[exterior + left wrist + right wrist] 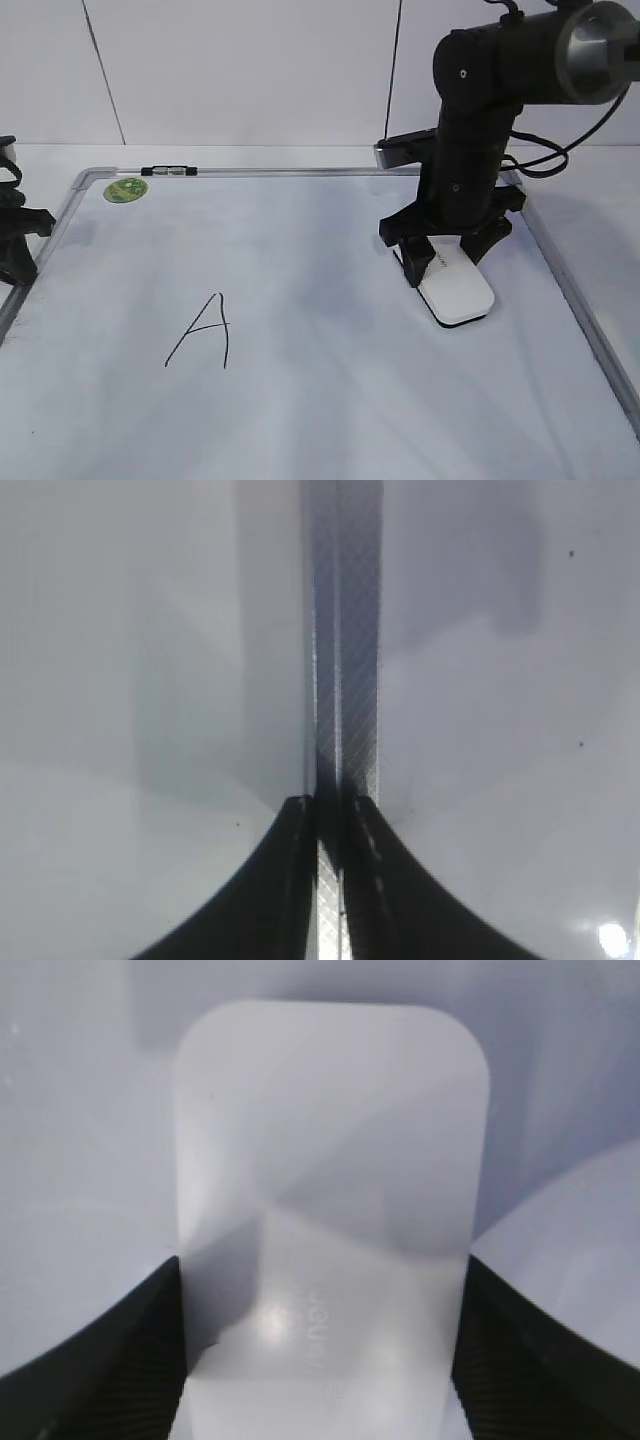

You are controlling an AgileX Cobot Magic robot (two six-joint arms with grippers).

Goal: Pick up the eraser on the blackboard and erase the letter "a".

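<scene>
The white eraser [455, 288] lies on the blackboard [330, 410], a white dry-erase board, at its right side. My right gripper [447, 258] is down over the eraser's far end, one finger against each long side. In the right wrist view the eraser [330, 1160] fills the space between the two fingers [320, 1360], and both touch its edges. A tall capital "A" [205, 330] is drawn at the left centre. No lowercase "a" shows in any view. My left gripper [15, 250] is at the board's left edge, shut on the metal frame [350, 630].
A round green sticker [125, 189] sits in the board's far left corner. A small black clip [170, 171] sits on the top frame rail. The silver frame runs along the right side [585, 320]. A pale wall stands behind the board.
</scene>
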